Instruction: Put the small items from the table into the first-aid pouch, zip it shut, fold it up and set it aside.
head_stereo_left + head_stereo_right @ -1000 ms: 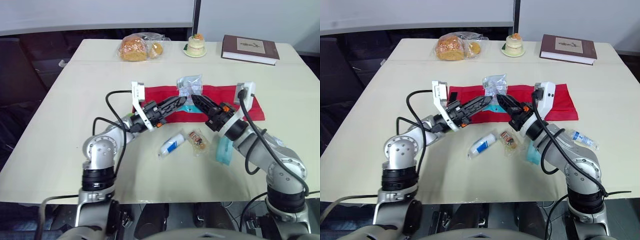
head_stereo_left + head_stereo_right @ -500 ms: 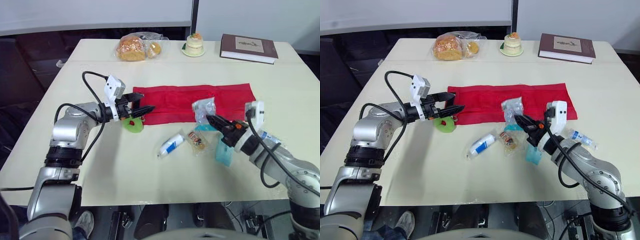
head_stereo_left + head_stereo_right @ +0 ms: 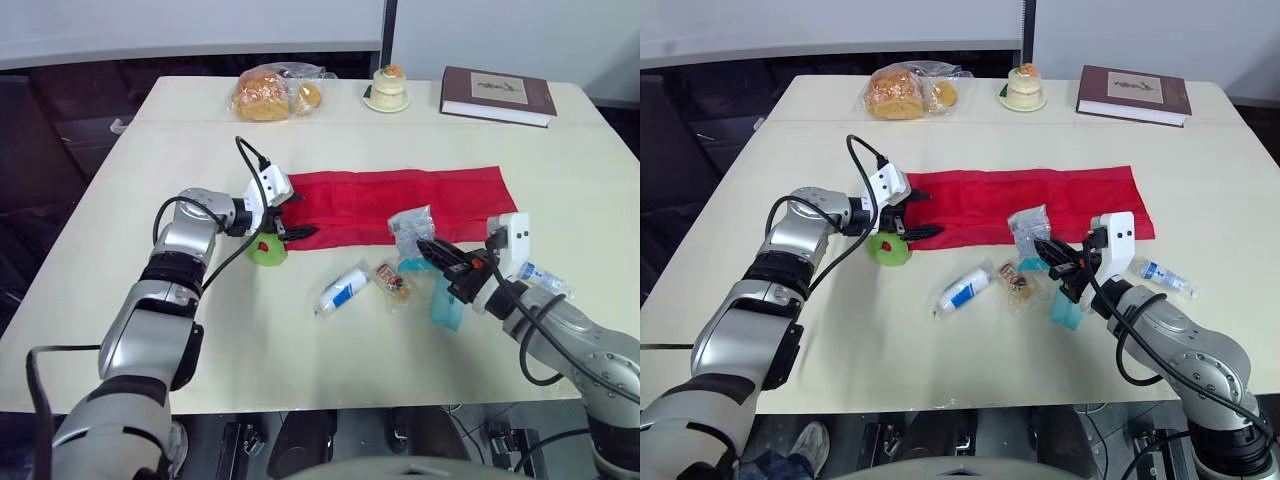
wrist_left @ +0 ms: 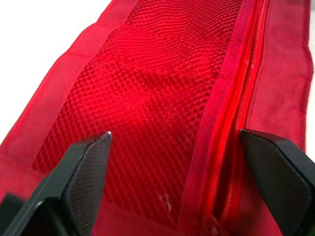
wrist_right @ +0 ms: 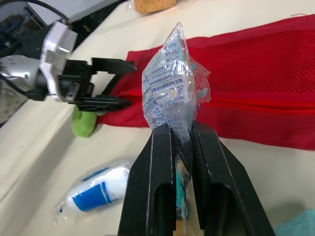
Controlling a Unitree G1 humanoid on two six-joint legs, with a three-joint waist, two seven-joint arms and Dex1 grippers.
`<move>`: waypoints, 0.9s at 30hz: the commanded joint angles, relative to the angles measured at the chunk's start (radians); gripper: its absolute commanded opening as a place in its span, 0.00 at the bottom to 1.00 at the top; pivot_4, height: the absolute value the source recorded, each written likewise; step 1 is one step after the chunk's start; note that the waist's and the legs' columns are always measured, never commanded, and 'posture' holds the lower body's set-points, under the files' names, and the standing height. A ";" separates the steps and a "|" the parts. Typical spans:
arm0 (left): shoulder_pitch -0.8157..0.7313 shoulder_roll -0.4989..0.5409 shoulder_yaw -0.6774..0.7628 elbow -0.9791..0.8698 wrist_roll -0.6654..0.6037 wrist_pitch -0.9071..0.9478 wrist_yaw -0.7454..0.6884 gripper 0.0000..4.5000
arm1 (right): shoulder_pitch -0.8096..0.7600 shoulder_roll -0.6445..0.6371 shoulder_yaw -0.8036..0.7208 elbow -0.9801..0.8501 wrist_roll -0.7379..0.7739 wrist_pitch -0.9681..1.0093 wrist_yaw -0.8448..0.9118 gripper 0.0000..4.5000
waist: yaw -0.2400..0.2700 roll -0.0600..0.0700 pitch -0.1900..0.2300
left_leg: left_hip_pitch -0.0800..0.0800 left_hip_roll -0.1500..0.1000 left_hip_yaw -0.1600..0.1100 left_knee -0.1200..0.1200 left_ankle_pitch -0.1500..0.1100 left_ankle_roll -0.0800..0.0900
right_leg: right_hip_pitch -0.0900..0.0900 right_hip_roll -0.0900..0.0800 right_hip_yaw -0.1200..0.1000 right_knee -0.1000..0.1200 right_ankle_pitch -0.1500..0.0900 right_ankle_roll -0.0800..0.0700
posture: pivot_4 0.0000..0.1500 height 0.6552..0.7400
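left jaws wide at red pouch (image 3: 400, 195); right jaws pinch packet (image 3: 410, 226) above cream table (image 3: 300, 355).

One pouch (image 3: 400, 195), five packets (image 3: 343, 289), one disc (image 3: 266, 252), one book (image 3: 498, 95), one cake (image 3: 389, 88), one bread bag (image 3: 272, 95)

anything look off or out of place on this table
Nothing spilled or damaged. The bagged bread, small cake and book at the far edge are no first-aid items, though they lie apart from the red pouch. The right gripper holds a clear packet.
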 commanded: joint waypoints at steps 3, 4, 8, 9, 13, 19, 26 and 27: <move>-0.077 -0.021 -0.005 0.116 0.085 -0.127 0.035 0.98 | -0.002 0.017 -0.032 -0.063 0.006 -0.020 -0.020 0.00 | 0.000 0.000 0.000 | 0.000 0.000 0.000 0.000 0.000 0.000 | 0.000 0.000 0.000 0.000 0.000 0.000 | 1.00 0.87; -0.084 -0.026 -0.002 0.129 0.090 -0.135 0.036 0.98 | -0.002 0.019 -0.032 -0.065 0.004 -0.019 -0.021 0.00 | 0.001 0.000 0.000 | 0.000 0.000 0.000 0.000 0.000 0.000 | 0.000 0.000 0.000 0.001 0.000 0.000 | 1.00 0.87; -0.090 -0.043 0.016 0.147 0.085 -0.156 0.001 0.66 | -0.002 0.022 -0.034 -0.067 0.001 -0.017 -0.020 0.00 | 0.000 0.000 0.000 | 0.000 0.000 0.000 0.000 0.000 0.000 | 0.000 0.000 0.000 0.001 0.000 0.000 | 1.00 0.87; -0.087 -0.047 0.024 0.143 0.074 -0.156 -0.019 0.53 | -0.002 0.021 -0.035 -0.067 0.001 -0.017 -0.020 0.00 | 0.000 0.000 0.000 | 0.000 0.000 0.000 0.000 0.000 0.000 | 0.000 0.000 0.000 0.001 0.000 0.000 | 1.00 0.87; -0.069 -0.064 0.052 0.098 0.029 -0.136 -0.121 0.10 | -0.011 0.024 -0.030 -0.061 0.016 -0.007 -0.024 0.00 | 0.000 0.000 0.000 | -0.001 0.000 0.000 0.000 0.000 0.000 | -0.001 0.000 0.000 0.002 0.000 0.000 | 1.00 0.87; -0.067 -0.121 0.057 0.058 0.021 -0.135 -0.156 0.00 | -0.051 0.083 0.004 -0.002 0.142 0.038 -0.097 0.00 | 0.001 0.000 0.000 | 0.000 0.000 0.000 0.001 0.000 0.000 | -0.001 0.000 0.000 0.004 0.000 0.000 | 1.00 0.87; -0.088 -0.211 0.045 0.086 0.040 -0.172 -0.155 0.00 | -0.148 0.166 0.052 0.162 0.302 0.103 -0.235 0.00 | -0.002 0.000 0.000 | 0.000 0.000 0.000 0.001 0.000 0.000 | -0.001 0.000 0.000 0.004 0.000 0.000 | 1.00 0.87; -0.088 -0.220 0.046 0.090 0.041 -0.178 -0.156 0.00 | -0.158 0.172 0.053 0.183 0.311 0.109 -0.247 0.00 | -0.002 0.000 0.000 | 0.000 0.000 0.000 0.001 0.000 0.000 | -0.001 0.000 0.000 0.004 0.000 0.000 | 1.00 0.87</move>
